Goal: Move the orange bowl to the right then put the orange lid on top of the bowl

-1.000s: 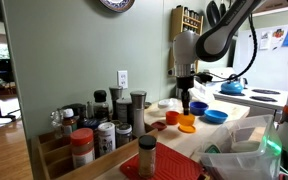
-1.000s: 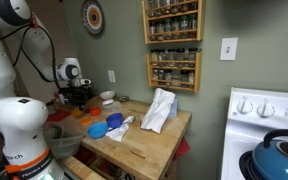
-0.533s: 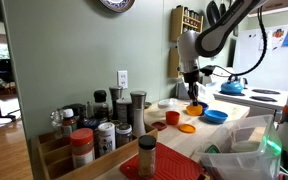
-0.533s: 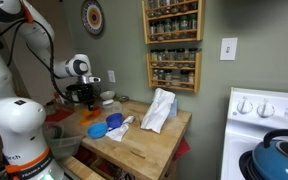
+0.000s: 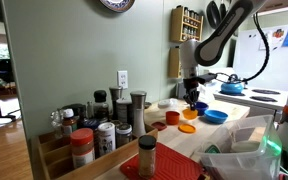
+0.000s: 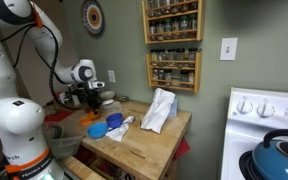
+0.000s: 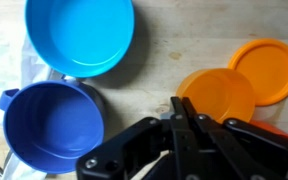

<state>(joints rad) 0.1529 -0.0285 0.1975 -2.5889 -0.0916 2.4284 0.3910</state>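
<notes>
Tool [image 7: 184, 118] clenched on rim of orange bowl [image 7: 222, 100], bowl partly overlapping orange lid [image 7: 272, 68] in wrist view, lid flat on wooden counter [image 7: 154, 60], light blue bowl [image 7: 79, 35] and dark blue cup [image 7: 46, 125] nearby.

Exterior view: partial dark lettering, "ch" legible, on white robot base [image 6: 14, 140]. Spice jar labels [image 5: 82, 148], wall clock face [image 6: 92, 17], rack jars [image 6: 172, 68]: too small and blurred, nothing readable.
</notes>
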